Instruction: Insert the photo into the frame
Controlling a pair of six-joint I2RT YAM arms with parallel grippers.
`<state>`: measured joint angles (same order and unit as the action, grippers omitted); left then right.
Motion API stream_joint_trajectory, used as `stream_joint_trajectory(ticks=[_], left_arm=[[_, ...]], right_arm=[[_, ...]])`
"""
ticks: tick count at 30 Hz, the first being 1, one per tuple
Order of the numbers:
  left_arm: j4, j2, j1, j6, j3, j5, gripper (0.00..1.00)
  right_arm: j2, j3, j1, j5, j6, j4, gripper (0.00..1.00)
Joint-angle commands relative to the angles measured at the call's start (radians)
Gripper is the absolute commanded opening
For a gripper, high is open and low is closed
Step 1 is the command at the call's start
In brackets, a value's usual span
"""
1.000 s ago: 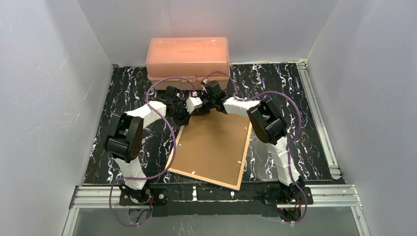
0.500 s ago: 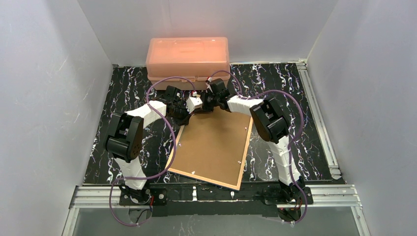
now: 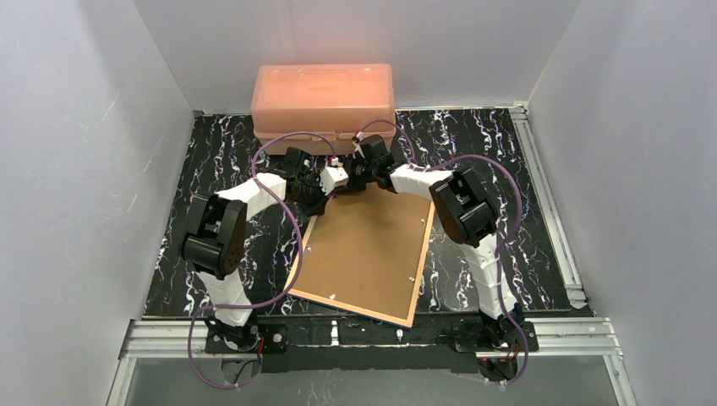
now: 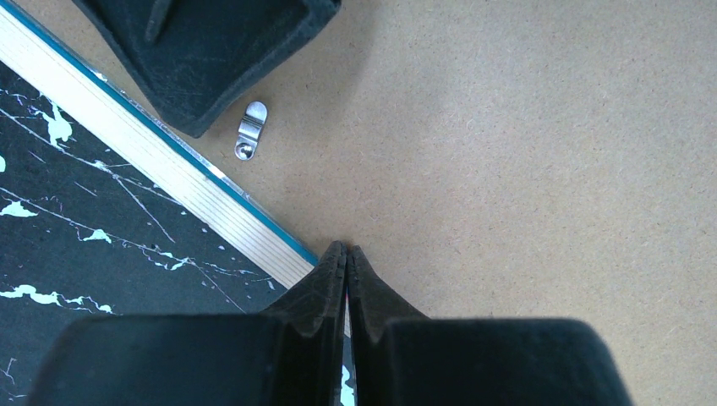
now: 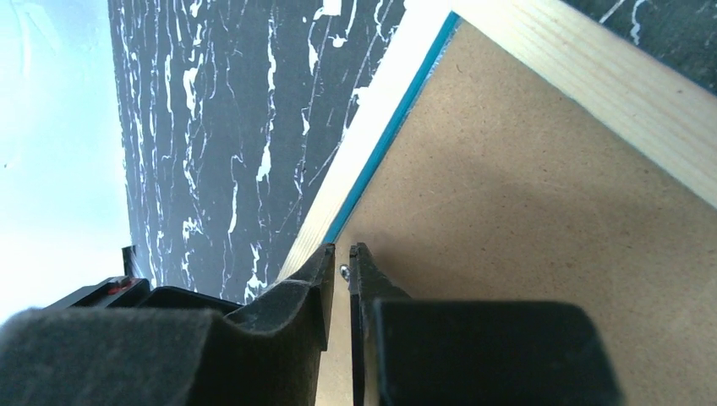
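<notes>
**Item 1, frame** point(image 3: 363, 258). It lies flat and face down on the surface point(image 3: 220, 161), just ahead of the two arm bases. I see brown fibreboard backing uppermost, a tan wooden rim, and a sliver of blue along the rim's inner line in both wrist views. It sits skewed to the surface edges, with the near edge dropping toward the right and the near-right corner pointing at the right arm's base. From above it reads almost square, so I cannot tell which way its long axis runs.

**Item 2, metal turn clip** point(image 4: 250, 128). It is small and silver, screwed to the backing just inside the rim, with its free end pointing away from the rim.

**Item 3, left end effector** point(image 4: 345, 254). The fingers are pressed together with nothing between them. The tips are over the line where rim meets backing, near the frame's far-left corner.

**Item 4, right end effector** point(image 5: 340, 252). The fingers are parted by a narrow slit and sit just inside the rim. A speck of bright metal shows in the gap, and I cannot tell whether they grip it.

**Item 5, salmon-pink box** point(image 3: 322, 95). It is closed and stands at the far edge, beyond both arms.
</notes>
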<state>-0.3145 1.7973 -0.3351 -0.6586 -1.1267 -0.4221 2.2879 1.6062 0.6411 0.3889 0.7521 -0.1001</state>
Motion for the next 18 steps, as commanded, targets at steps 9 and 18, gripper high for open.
stream_joint_trajectory(ticks=[9,18], left_arm=[[-0.096,0.021,0.015,-0.011,0.028,0.068,0.0],[-0.094,0.019,0.015,-0.011,0.028,0.069,0.0]], right_arm=[[-0.175,-0.16,-0.013,-0.011,0.061,-0.167,0.19],[-0.099,-0.157,0.011,0.018,0.127,-0.14,0.1]])
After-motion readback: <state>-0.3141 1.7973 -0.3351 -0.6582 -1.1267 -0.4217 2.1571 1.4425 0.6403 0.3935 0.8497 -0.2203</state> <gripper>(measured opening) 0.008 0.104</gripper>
